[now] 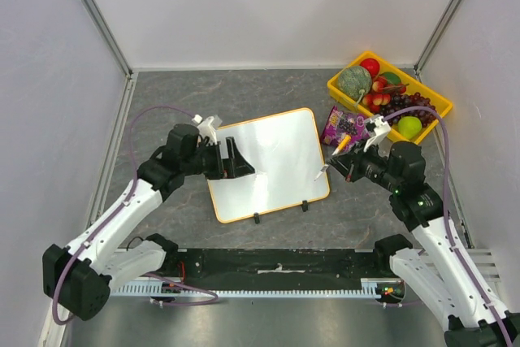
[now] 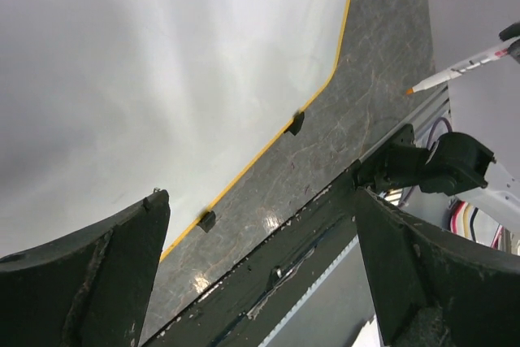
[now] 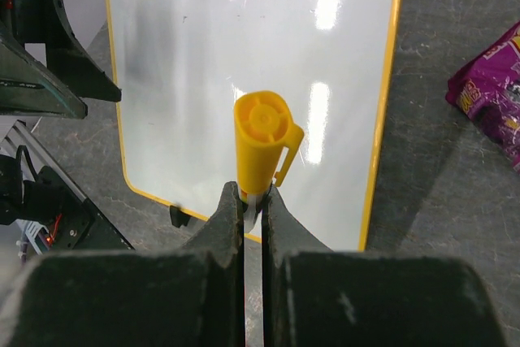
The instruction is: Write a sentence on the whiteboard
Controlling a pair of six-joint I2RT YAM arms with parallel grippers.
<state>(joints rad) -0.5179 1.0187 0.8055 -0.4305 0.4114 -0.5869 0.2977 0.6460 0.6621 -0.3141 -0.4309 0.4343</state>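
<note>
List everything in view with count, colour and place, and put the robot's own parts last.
whiteboard: one, white with orange-yellow rim, no writing showing, flat on mid-table
clips: two, black, on the whiteboard's near edge
marker: one, white barrel, orange tip, yellow cap on its rear end, tip near the whiteboard's right edge
snack bag: one, purple, right of the whiteboard
tray: one, yellow, far right
fruit: several, green, red, dark purple, yellow-green, in the tray
table: one, mottled grey
left gripper: one, black, open, at the whiteboard's left edge
right gripper: one, black, shut on the marker
</note>
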